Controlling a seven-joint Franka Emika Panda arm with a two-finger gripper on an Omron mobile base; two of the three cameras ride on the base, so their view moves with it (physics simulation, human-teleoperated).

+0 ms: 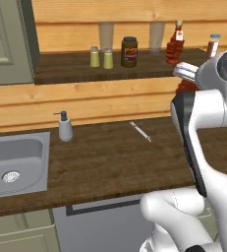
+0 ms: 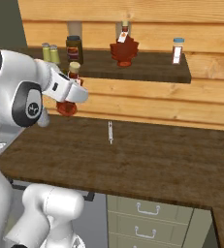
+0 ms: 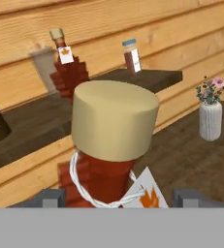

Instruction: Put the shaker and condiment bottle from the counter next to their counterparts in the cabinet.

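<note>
Fingers (image 3: 113, 198) grip condiment bottle (image 3: 114, 145), body mostly hidden.

Rises white from the base, bends at a dark elbow joint and reaches forward over the back part of the worktop (image 2: 147, 160), toward the wooden wall. Wrist roughly level, hand pointing ahead. Tool (image 2: 71, 92) closed around the neck of the condiment bottle (image 2: 70, 99), one finger on each side, jaws standing wide on it. In the hand view, two dark fingertips (image 3: 50, 197) flanking the bottle just under its tan cap. Bottle carried upright, its base seemingly clear of the worktop.
</note>
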